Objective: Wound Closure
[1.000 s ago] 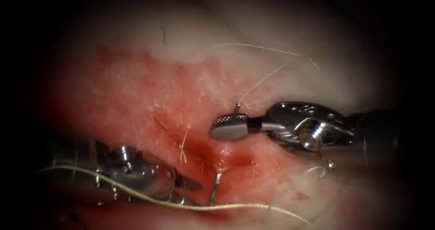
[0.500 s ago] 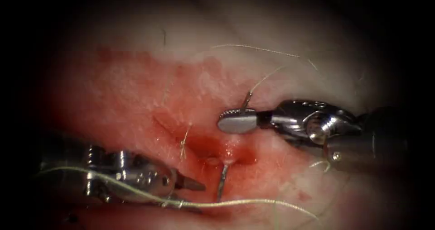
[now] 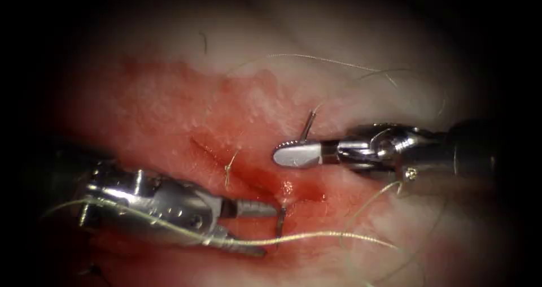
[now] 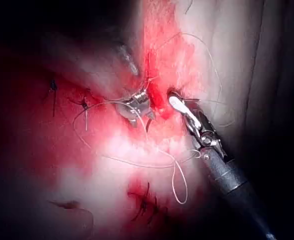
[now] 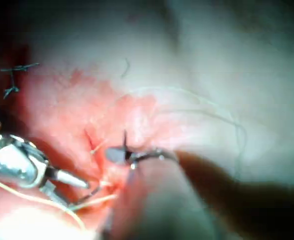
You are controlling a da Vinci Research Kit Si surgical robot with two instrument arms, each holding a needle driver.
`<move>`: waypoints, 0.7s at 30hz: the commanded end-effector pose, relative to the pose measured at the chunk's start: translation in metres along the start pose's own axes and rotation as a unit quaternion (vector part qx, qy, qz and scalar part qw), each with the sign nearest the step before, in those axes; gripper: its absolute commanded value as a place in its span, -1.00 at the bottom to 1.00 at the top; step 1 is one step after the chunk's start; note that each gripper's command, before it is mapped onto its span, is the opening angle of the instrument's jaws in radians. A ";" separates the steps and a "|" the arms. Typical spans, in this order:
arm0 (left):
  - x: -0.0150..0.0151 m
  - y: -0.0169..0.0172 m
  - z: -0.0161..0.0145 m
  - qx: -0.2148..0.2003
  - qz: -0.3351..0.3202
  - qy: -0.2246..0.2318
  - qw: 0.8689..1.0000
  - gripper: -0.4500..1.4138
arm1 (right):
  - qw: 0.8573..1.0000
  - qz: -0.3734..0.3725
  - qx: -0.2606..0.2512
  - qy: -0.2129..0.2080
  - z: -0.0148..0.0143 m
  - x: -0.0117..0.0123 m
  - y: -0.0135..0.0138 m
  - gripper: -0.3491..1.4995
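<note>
The tissue [image 3: 169,112] bears a red cut [image 3: 243,171] that runs slantwise. My right tool [image 3: 289,154] is shut on the curved needle near its tail [image 3: 307,126], which sticks up just right of the cut. The needle's body is buried in the tissue. Its tip end [image 3: 280,224] comes out at the cut's near end. My left tool [image 3: 270,231] stands open there, one jaw on each side of the tip end, holding nothing. Pale thread [image 3: 316,236] lies across the left tool. In the right wrist view the right tool [image 5: 118,154] grips the needle's tail [image 5: 125,140].
A knotted stitch with short ends [image 3: 228,171] sits on the cut to the left of the needle. Loose thread loops [image 3: 361,66] lie on the pale tissue behind and to the right. Dark older stitches [image 4: 144,205] are in the left wrist view. Red fluid wets the wound.
My left tool has slid right to the needle's tip end and opened its jaws around it. The right tool turned slightly, and the needle's tail now stands more upright.
</note>
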 end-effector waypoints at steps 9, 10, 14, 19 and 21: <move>0.0000 -0.0008 0.0029 0.022 0.040 0.042 0.998 0.01 | 0.999 0.034 0.016 0.005 0.0006 0.0002 0.0005 -1.00; 0.0000 -0.0008 0.0029 0.022 0.043 0.046 0.998 0.01 | 0.999 0.034 0.016 0.005 0.0006 0.0002 0.0005 -1.00; -0.0001 -0.0011 0.0029 0.026 0.048 0.057 0.997 -0.05 | 0.999 0.034 0.017 0.006 0.0007 0.0002 0.0005 -1.00; -0.0004 -0.0012 0.0025 0.026 0.051 0.073 0.996 -0.89 | 0.999 0.033 0.030 0.011 0.0008 0.0001 0.0005 -0.51; -0.0003 -0.0012 0.0024 0.028 0.051 0.076 0.995 -0.89 | 0.999 0.033 0.030 0.011 0.0008 0.0001 0.0005 -0.27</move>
